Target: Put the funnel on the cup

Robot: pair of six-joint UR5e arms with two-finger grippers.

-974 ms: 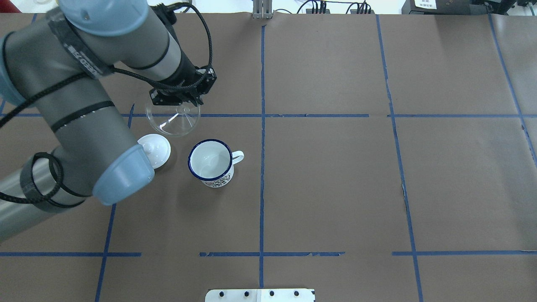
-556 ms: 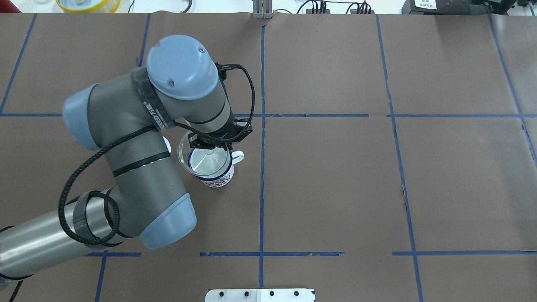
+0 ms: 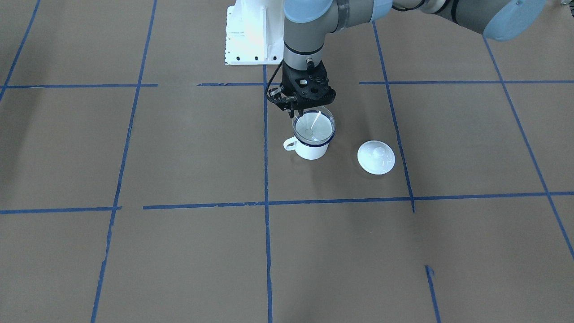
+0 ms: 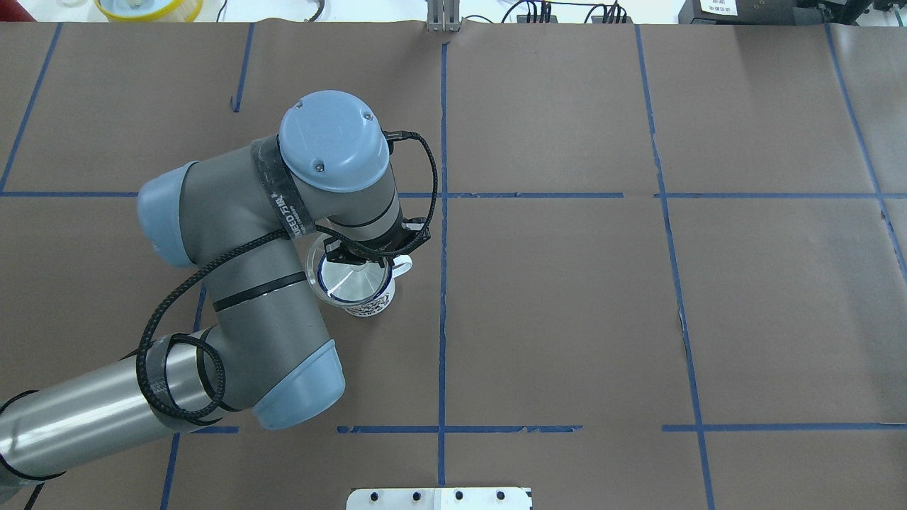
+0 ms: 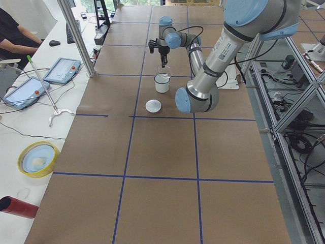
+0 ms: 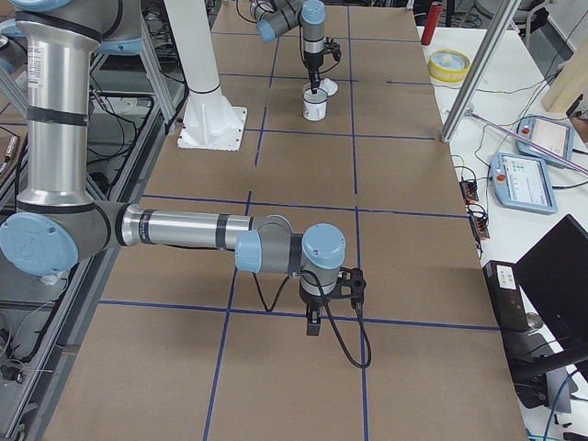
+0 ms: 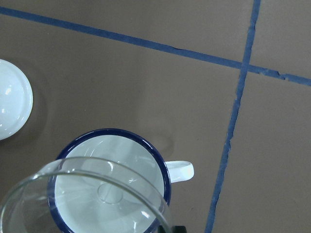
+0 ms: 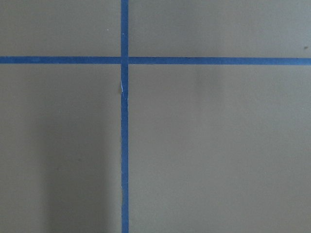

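The white enamel cup (image 3: 310, 150) with a dark blue rim stands on the brown table, its handle toward the centre line. My left gripper (image 3: 301, 107) is opening at the rim of the clear funnel (image 3: 314, 125) and letting go of it in the cup's mouth, the spout pointing down into it. In the overhead view the funnel (image 4: 347, 280) covers most of the cup (image 4: 365, 304). The left wrist view shows the funnel's rim (image 7: 87, 194) above the cup's blue rim (image 7: 146, 145). My right gripper (image 6: 312, 326) hangs low over the table far from the cup; it is open.
A round white domed lid (image 3: 376, 157) lies on the table beside the cup, on my left arm's side; my arm hides it in the overhead view. A yellow bowl (image 4: 149, 7) sits beyond the table's far edge. The white robot base (image 3: 251, 36) stands near the table's edge.
My left arm carried the funnel from beyond the lid across to the cup, and is now letting go of it in the cup's mouth. The cup and lid have not moved.
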